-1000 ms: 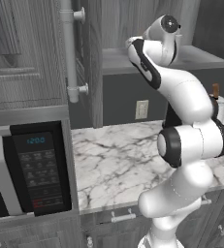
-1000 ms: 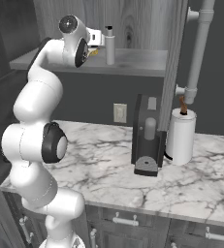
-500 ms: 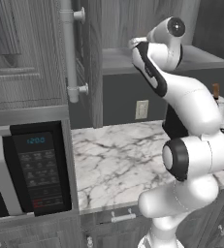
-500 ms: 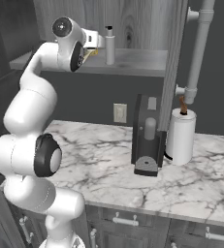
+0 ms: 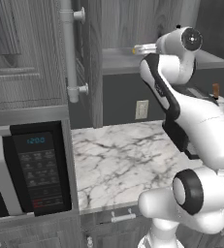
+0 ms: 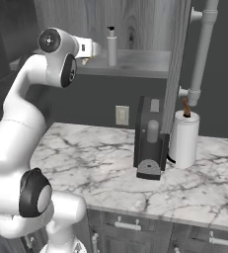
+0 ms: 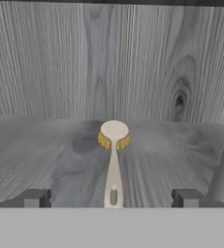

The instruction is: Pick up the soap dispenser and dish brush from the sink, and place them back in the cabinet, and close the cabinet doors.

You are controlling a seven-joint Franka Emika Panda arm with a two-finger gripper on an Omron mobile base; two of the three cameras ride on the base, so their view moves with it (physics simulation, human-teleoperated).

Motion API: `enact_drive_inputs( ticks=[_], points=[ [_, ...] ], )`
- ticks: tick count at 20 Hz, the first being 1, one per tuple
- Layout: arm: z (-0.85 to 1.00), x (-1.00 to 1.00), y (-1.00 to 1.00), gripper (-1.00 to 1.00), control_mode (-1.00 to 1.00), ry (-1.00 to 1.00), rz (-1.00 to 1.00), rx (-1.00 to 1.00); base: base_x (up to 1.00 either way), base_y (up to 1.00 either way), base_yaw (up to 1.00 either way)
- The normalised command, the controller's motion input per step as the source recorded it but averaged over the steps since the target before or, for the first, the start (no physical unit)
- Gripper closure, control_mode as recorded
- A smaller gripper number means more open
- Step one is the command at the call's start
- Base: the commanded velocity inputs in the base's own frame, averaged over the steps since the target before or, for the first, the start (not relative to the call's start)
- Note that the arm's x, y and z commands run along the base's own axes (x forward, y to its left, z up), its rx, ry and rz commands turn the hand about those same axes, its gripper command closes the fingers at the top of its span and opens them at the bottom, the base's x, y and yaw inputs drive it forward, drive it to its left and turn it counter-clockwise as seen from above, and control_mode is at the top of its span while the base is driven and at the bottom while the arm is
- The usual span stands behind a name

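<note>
On the grey shelf of the cabinet, the dish brush is laid flat, with its round yellow head pointed at the back wall. The gripper is held wide open around the handle end, and nothing is gripped. The soap dispenser is stood upright on the same shelf.

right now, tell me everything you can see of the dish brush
The dish brush lies flat on the grey woodgrain shelf of the cabinet, handle pointing toward the camera, head toward the back wall. It has a round pale cream head with short yellow bristles showing under its rim, and a slim light handle with a small slot near its end. It looks like plastic. The gripper is open, its fingertips apart on either side of the handle end, not gripping it.
</note>
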Motion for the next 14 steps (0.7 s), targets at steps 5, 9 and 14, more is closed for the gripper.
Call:
enact_drive_inputs(
  ticks=[5,9,14],
  points=[
    [0.10,-0.70,0.00,-1.00,-1.00,-0.05,0.00,0.00,0.00,0.00,0.00],
    [0.02,-0.68,0.00,-1.00,-1.00,-0.03,0.00,0.00,0.00,0.00,0.00],
    [0.06,-0.50,0.00,-1.00,-1.00,-0.01,0.00,0.00,0.00,0.00,0.00]
  ],
)
